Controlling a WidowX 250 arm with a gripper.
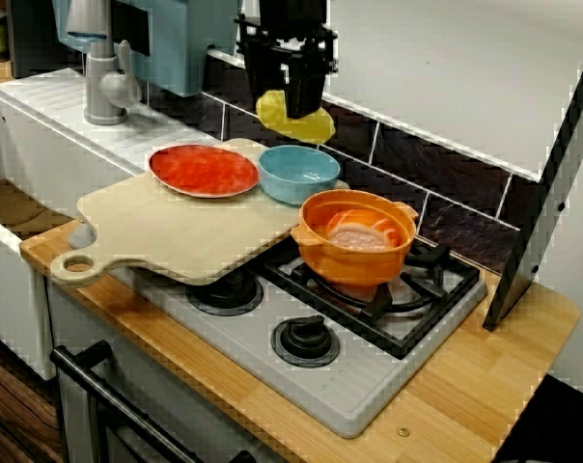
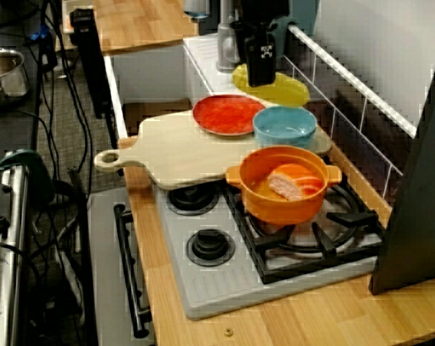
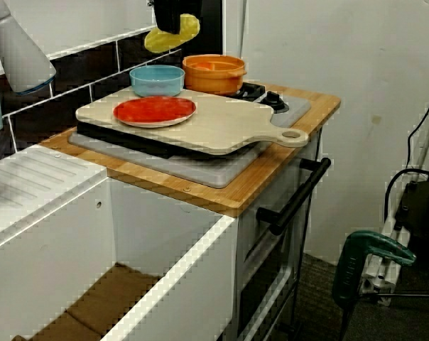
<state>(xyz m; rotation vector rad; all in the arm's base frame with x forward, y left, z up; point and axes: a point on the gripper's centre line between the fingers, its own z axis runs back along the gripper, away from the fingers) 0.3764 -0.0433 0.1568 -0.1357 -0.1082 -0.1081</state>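
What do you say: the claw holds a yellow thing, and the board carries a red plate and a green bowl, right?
The bowl is blue, not green; the front view shows it. The gripper does hold the yellow thing, and the red plate and bowl sit on the board.

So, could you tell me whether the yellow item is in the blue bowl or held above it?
Held above: the hand grips the yellow item, clear of the blue bowl, tile showing between them.
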